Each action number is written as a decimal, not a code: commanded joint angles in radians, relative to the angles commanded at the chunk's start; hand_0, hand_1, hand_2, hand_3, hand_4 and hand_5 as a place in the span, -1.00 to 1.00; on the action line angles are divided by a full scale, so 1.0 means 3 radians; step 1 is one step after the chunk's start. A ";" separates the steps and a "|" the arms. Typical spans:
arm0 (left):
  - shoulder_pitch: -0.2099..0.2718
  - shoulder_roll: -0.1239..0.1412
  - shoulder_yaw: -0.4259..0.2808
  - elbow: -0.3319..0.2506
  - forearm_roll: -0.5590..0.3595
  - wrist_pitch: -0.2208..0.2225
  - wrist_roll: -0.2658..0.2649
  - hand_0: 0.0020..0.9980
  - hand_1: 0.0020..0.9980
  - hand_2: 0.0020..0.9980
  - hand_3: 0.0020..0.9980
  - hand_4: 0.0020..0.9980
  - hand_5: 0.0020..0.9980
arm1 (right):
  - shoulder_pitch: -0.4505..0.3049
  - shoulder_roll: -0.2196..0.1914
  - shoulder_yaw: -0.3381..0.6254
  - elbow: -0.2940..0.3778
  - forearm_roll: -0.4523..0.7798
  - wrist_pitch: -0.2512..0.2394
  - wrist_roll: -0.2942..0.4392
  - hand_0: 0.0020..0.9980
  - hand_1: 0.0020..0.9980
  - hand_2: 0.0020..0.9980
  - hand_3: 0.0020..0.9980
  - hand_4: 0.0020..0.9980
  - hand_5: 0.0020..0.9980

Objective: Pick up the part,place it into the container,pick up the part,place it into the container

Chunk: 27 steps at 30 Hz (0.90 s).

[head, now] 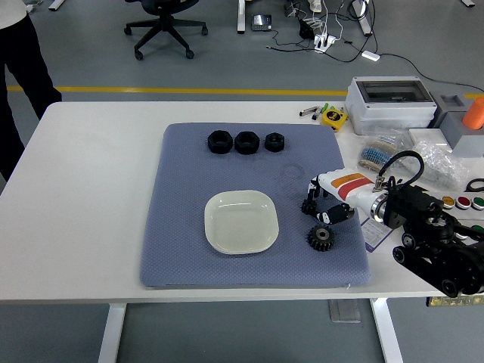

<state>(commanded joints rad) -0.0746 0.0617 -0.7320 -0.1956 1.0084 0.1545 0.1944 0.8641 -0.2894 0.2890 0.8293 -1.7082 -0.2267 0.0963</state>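
Note:
My right hand [318, 203] reaches in from the right over the blue mat [181, 227]. Its fingers [312, 186] and thumb curl around a small black gear [309, 206] that still rests on the mat. A second, larger black gear [321, 237] lies just below the hand, apart from it. The white square dish [241, 221] sits empty at the mat's middle, left of the hand. Three black nuts [246, 141] stand in a row at the mat's far edge. My left arm is out of view.
A grey box [390, 104], a yellow tape measure [332, 116], bagged parts [423, 159] and an orange cone [474, 111] crowd the table's right side. A person [23, 60] stands at the far left corner.

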 joint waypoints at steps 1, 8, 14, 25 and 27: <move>0.0001 0.0000 0.0000 0.0000 0.0000 0.0000 0.0000 0.43 0.39 0.29 0.18 0.27 0.26 | -0.0001 -0.0004 0.0008 0.0004 0.0011 -0.0002 0.0002 -0.15 -0.06 -0.01 -0.02 0.36 -0.40; 0.0003 0.0002 0.0000 0.0000 0.0005 -0.0005 -0.0001 0.43 0.39 0.29 0.18 0.27 0.26 | -0.0004 -0.0013 0.0053 0.0013 0.0075 0.0006 0.0011 -0.19 -0.07 -0.02 -0.01 0.37 -0.40; 0.0004 0.0002 0.0000 0.0000 0.0003 -0.0005 -0.0002 0.43 0.39 0.29 0.17 0.27 0.26 | -0.0019 -0.0024 0.0102 0.0033 0.0129 0.0003 0.0015 -0.18 -0.07 -0.02 -0.02 0.36 -0.39; 0.0006 0.0004 -0.0007 -0.0001 0.0012 -0.0010 0.0000 0.43 0.38 0.29 0.18 0.27 0.26 | -0.0028 -0.0044 0.0326 0.0448 0.0064 -0.0065 -0.0009 -0.18 -0.07 -0.02 -0.01 0.34 -0.35; 0.0006 0.0004 -0.0008 -0.0001 0.0012 -0.0009 0.0000 0.43 0.38 0.29 0.18 0.27 0.26 | -0.0023 -0.0039 0.0332 0.0525 0.0048 -0.0076 -0.0017 -0.18 -0.07 -0.02 -0.01 0.34 -0.35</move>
<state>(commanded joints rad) -0.0728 0.0629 -0.7344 -0.1958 1.0119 0.1518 0.1944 0.8572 -0.3012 0.3887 0.9868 -1.6938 -0.2495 0.0912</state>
